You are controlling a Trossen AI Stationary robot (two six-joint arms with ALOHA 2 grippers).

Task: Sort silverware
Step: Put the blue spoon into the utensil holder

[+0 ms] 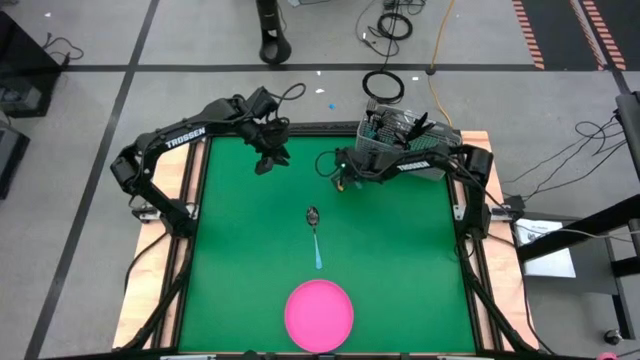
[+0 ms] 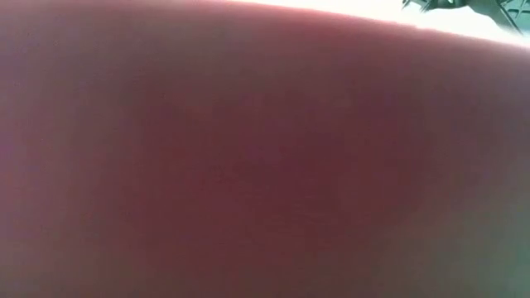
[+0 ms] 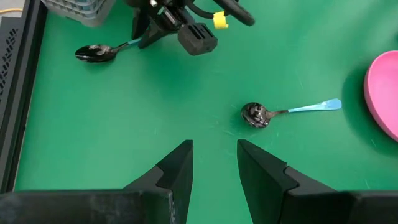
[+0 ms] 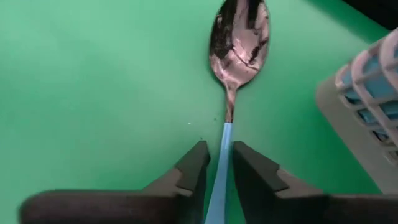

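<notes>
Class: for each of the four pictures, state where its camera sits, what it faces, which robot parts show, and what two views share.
High: above, looking down; both arms, green table.
Low: table height; pink plate fills it.
Left wrist: behind left hand, open, facing a loose spoon; right hand beyond.
Right wrist: behind right hand, closing on spoon, beside basket.
Shared: spoon beside basket in both wrist views.

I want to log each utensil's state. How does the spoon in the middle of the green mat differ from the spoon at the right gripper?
The blue-handled metal spoon at mid-mat lies free, far from both grippers; the blue-handled metal spoon near the grey wire basket has its handle between the right gripper fingers. The first lies nearer the round pink plate, the second beside the basket. Both have dark shiny bowls.
</notes>
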